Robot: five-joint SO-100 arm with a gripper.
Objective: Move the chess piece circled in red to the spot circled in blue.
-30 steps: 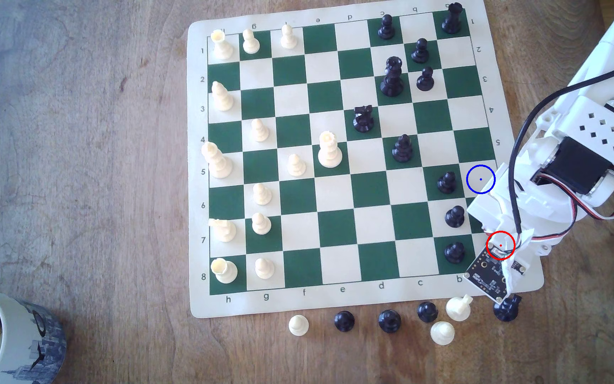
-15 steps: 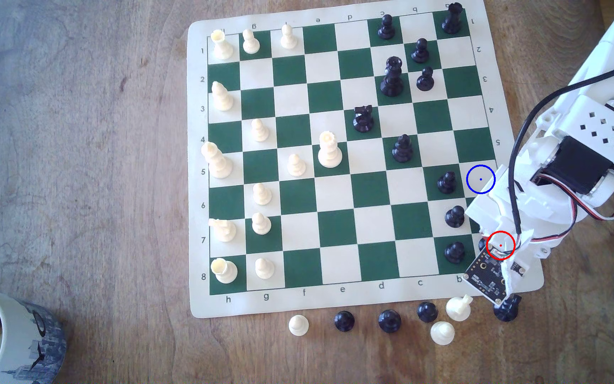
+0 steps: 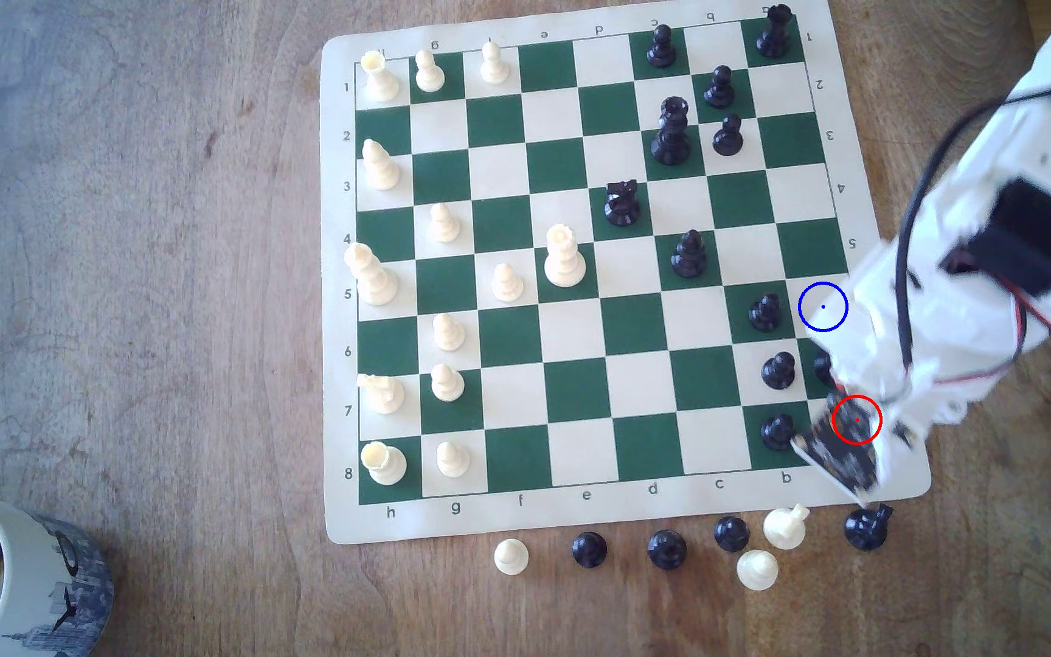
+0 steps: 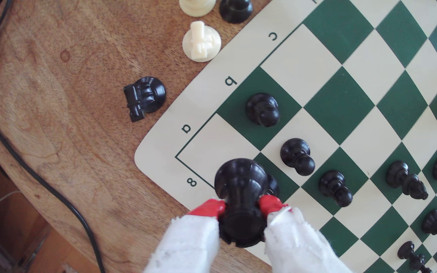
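The hand (image 4: 242,207) is pinching the black rook (image 4: 241,189) between its red fingertips (image 4: 213,207), holding it lifted over the corner of the chessboard (image 3: 573,391) beside three black pawns (image 4: 297,156). Compared with half a second ago, the arm (image 3: 978,284) is now blurring and sitting higher, and another black piece is peeking out nearer the blue-ringed square (image 3: 823,307), which is lying bare.
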